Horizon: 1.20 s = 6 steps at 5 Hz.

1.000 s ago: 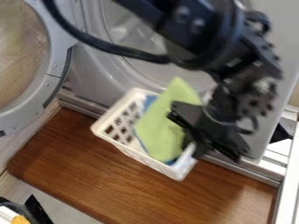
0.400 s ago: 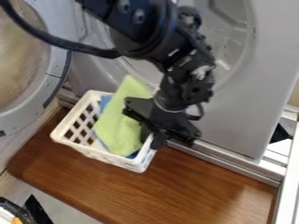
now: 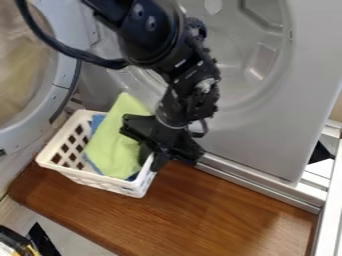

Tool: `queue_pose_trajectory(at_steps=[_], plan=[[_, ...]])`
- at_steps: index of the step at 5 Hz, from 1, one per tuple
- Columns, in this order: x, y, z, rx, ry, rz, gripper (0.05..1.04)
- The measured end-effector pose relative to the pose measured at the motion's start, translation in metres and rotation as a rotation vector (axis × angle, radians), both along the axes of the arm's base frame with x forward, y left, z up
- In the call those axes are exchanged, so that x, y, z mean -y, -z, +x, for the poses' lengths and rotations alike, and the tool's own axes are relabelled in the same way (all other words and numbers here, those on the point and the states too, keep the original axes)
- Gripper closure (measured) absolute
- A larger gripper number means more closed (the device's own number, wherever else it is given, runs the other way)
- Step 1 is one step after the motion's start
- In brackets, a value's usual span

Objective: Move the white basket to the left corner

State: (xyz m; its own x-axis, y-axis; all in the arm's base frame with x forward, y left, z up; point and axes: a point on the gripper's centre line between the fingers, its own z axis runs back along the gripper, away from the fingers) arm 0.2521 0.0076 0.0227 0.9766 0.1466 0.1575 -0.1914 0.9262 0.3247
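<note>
1 white plastic basket [image 3: 123, 187] is at the worktop's [image 3: 220, 210] left end, beside the machine. Its walls have diamond-shaped openings, and its rim is plain and solid. In it lie 1 light green cloth [image 3: 112, 150], standing up above the rim, and blue fabric [image 3: 97, 121] showing past the green at the back and low in front; I can't tell whether that is 1 piece or 2. The 1 black pincer [image 3: 153, 157] is pinching the basket's right rim, its tips partly hidden there. Behind stands 1 grey front-loading machine [image 3: 267, 135], its drum opening partly covered by the arm [image 3: 150, 40]. At left, 1 round door [image 3: 65, 75] is cut off by the view's edge, as is a black-and-yellow object [image 3: 15, 245] at bottom left, hard to identify.
</note>
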Motion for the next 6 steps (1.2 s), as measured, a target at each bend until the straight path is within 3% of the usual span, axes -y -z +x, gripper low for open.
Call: queue_pose_trajectory(at_steps=[2, 4, 5, 6], plan=[[-0.019, 0.024, 0.000, -0.052, -0.015, 0.007, 0.978], [-0.036, 0.039, 0.014, -0.049, -0.015, 0.024, 0.954], [-0.039, 0.042, 0.014, -0.065, -0.020, 0.036, 0.756], [-0.039, 0.041, 0.017, -0.062, -0.016, 0.034, 0.447]])
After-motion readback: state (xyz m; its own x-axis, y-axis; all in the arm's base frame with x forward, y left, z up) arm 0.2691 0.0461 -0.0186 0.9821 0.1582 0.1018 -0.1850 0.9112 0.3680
